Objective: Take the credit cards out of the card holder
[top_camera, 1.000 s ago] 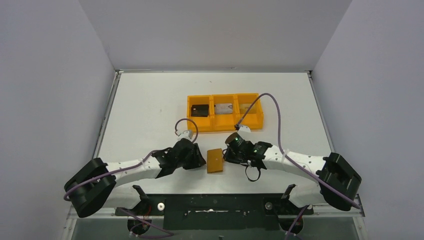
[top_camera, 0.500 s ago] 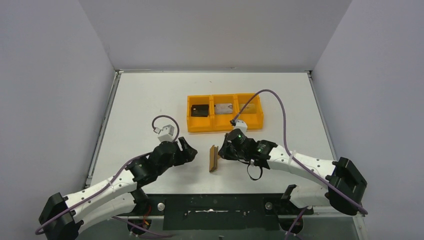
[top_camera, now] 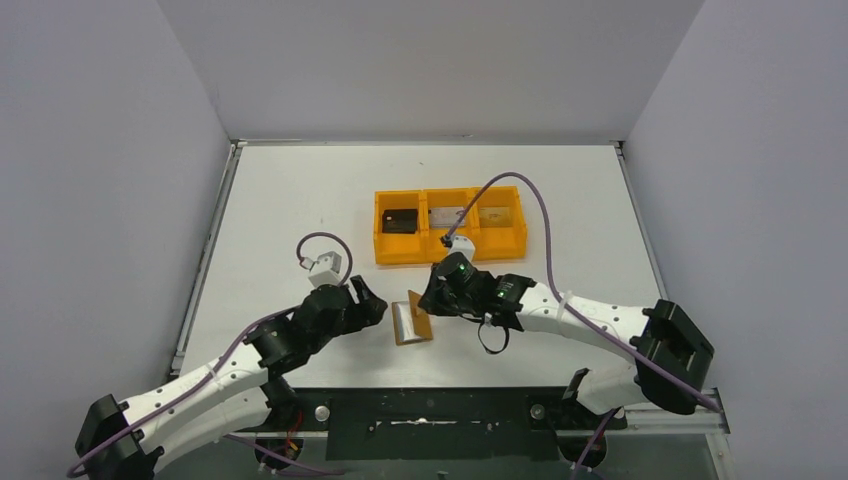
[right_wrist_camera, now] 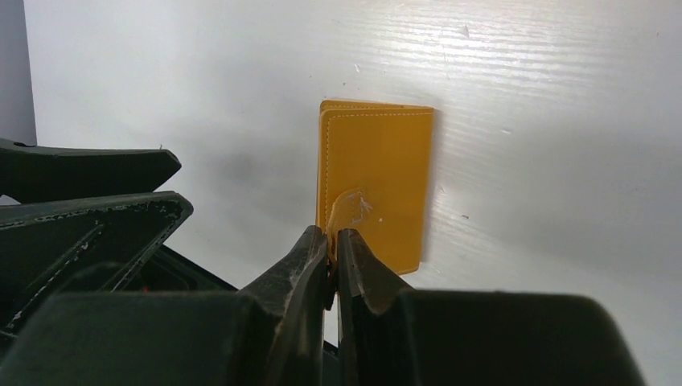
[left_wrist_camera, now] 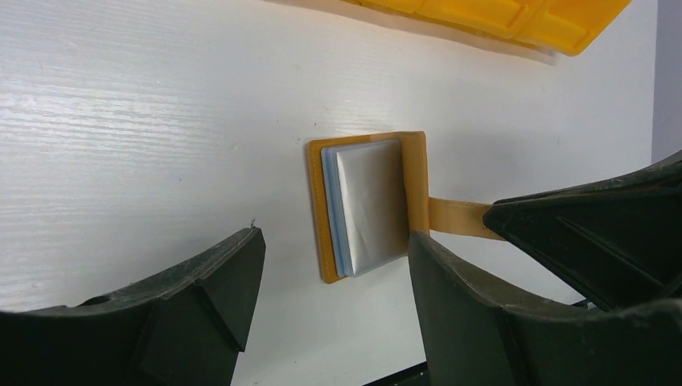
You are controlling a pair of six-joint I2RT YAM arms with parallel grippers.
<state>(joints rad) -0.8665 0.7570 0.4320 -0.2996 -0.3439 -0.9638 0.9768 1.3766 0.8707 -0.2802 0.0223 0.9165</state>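
Note:
The tan-brown card holder (top_camera: 422, 327) lies near the table's front edge, between my two grippers. My right gripper (top_camera: 429, 306) is shut on the strap on its upper flap (right_wrist_camera: 378, 181) and holds that flap raised. This gripper also shows in its own wrist view (right_wrist_camera: 332, 240). The lower half (left_wrist_camera: 316, 211) lies flat on the table. A silvery credit card (left_wrist_camera: 371, 203) sits in it on top of a grey-blue card (left_wrist_camera: 330, 207). My left gripper (top_camera: 377, 307) is open and empty just left of the holder. In the left wrist view the gripper (left_wrist_camera: 336, 238) frames the cards between its fingers.
A bright orange three-compartment tray (top_camera: 450, 253) stands behind the holder. It has a dark card (top_camera: 400, 220) in its left compartment and a silvery one (top_camera: 447, 215) in the middle. Its edge shows in the left wrist view (left_wrist_camera: 499, 16). The left gripper's fingers (right_wrist_camera: 96, 217) show at the left of the right wrist view.
My right gripper took hold of the strap on the holder's flap and swung the flap up and open, showing the cards. My left arm drew back to the left and opened.

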